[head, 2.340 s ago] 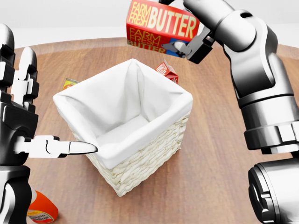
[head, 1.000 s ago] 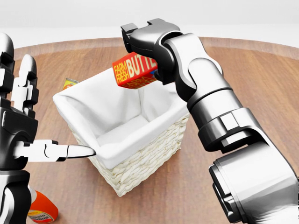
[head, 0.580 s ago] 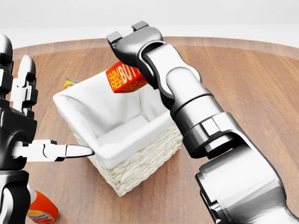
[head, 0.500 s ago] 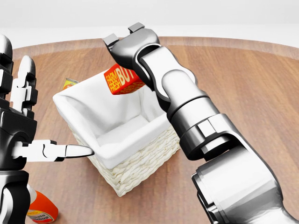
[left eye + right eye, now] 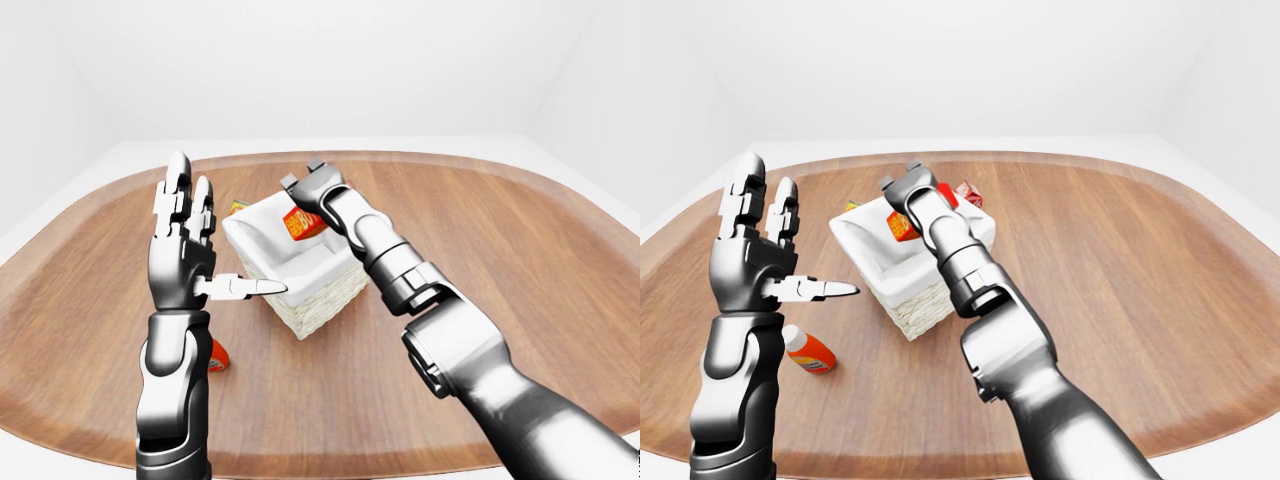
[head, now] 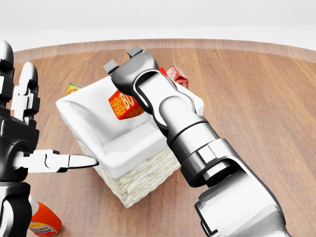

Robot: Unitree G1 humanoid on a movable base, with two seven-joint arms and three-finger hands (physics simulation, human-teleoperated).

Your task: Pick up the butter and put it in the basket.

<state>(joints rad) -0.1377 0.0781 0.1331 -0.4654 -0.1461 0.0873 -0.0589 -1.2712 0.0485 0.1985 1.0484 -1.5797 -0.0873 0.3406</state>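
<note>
Right robot hand [image 6: 129, 74] grips butter [image 6: 124, 104] inside white-lined basket [image 6: 84, 106]. Left robot hand [image 6: 22, 133] open, fingers spread, just left of basket. Orange bottle [image 6: 43, 221] on wooden surface [image 6: 256, 98].

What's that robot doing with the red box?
The robot's right hand holds a red butter box just inside the white basket on the wooden table, not yet let go. Its left hand is raised, open, beside the basket. A small red carton and an orange bottle sit nearby.

right hand [image 5: 908, 192] holds butter [image 5: 902, 227] inside basket [image 5: 872, 262] | left hand [image 5: 755, 262] raised, spread | orange bottle [image 5: 806, 352] on table [image 5: 1140, 280]
</note>
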